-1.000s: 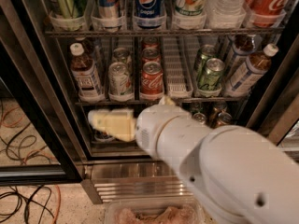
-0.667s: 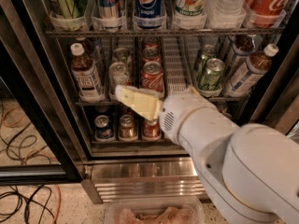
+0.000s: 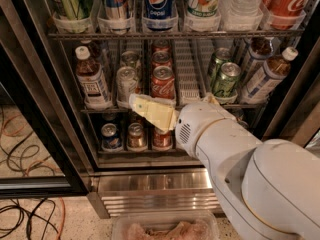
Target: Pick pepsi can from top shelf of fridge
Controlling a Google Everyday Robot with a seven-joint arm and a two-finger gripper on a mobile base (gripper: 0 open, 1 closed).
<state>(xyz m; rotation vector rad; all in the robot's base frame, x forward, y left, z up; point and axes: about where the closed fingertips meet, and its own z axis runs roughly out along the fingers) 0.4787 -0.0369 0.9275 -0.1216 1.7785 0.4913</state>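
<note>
**Inspector:** Camera position?
**Technician:** Single view, high behind the arm (image 3: 260, 174), facing forward and down into the fridge (image 3: 155, 186), at close range.
**Inspector:** Framing?
**Technician:** The top shelf (image 3: 175, 34) at upper edge, floor (image 3: 45, 219) at lower edge; gripper (image 3: 142, 106) mid-frame, just left of centre, before the shelves.

The gripper (image 3: 136, 103), before the middle rack, looks like matt cream plastic. The pepsi can (image 3: 157, 4) is glossy painted metal. The top shelf (image 3: 135, 35) is grey metal wire with whitish plastic fronts. The fridge (image 3: 155, 184) base is shiny ribbed steel.
</note>
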